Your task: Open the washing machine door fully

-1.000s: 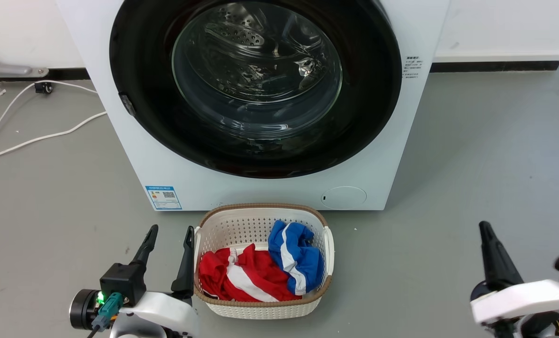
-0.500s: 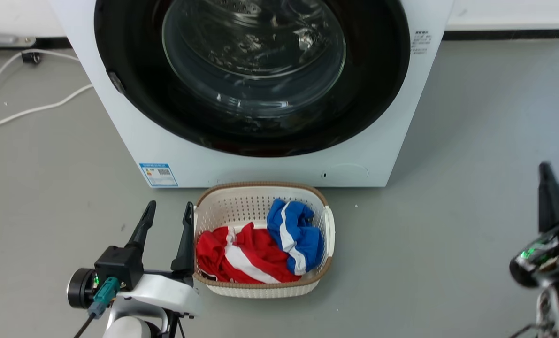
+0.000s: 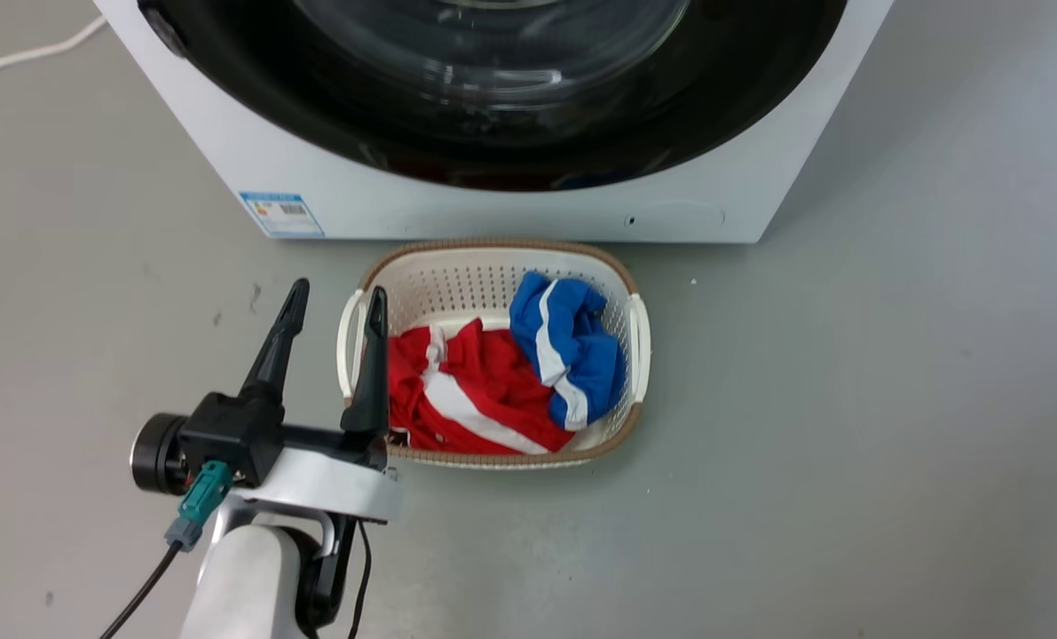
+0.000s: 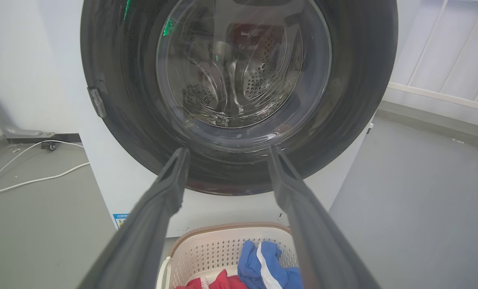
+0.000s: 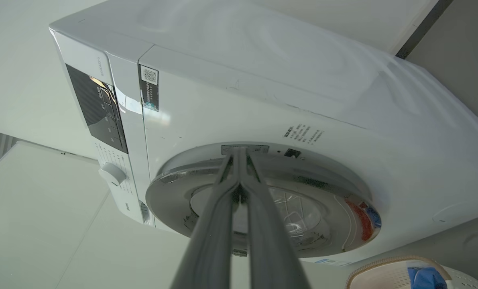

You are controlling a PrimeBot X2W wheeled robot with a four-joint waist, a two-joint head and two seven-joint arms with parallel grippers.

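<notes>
The washing machine (image 3: 457,213) is a white box standing on the floor. The washing machine door (image 3: 493,160), a glossy black disc with a glass bowl, stands slightly ajar at its front. My left gripper (image 3: 335,302) hovers low in front of the machine, beside the basket's left handle. It is open, with nothing between its fingers. In the left wrist view this gripper (image 4: 226,154) points at the lower part of the door (image 4: 239,80). In the right wrist view my right gripper (image 5: 241,151) is shut on nothing, with its tips at the door's rim (image 5: 323,188). I cannot tell whether they touch.
A white laundry basket (image 3: 457,280) holding a red garment (image 3: 466,390) and a blue one (image 3: 572,346) sits right in front of the machine. A white cable (image 4: 30,180) lies on the grey floor to the left. A control panel (image 5: 98,108) and a knob (image 5: 112,173) are on the machine's front.
The head camera has tilted down, so the machine has slid up in the picture. The right gripper rose at the right edge and left the head view. Left gripper still open.
</notes>
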